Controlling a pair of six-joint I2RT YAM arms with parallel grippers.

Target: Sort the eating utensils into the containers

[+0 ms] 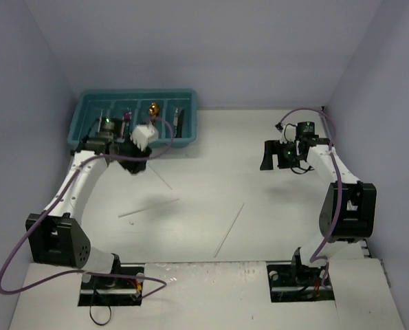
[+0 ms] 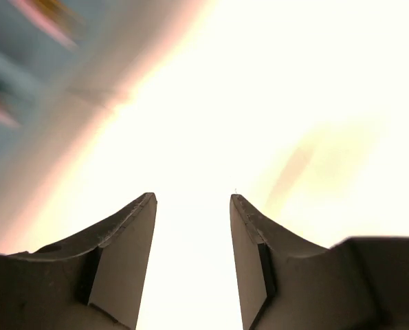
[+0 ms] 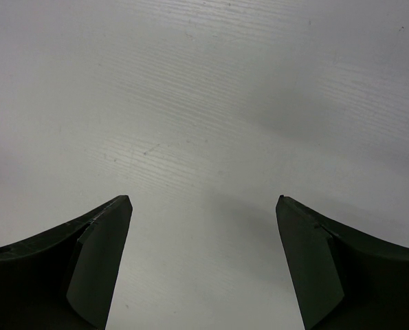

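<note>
The teal tray sits at the back left, its long compartments holding several utensils, among them a gold piece and a dark-handled one. Three thin white chopsticks lie on the table: one left of centre, one near the middle, and a short faint one by my left gripper. My left gripper hovers just in front of the tray's front wall, open and holding nothing; its view is blurred and washed out. My right gripper stands wide open over bare table at the right.
Walls close in the table on the left, back and right. The tray shows as a teal blur at the upper left of the left wrist view. Both arm bases stand at the near edge.
</note>
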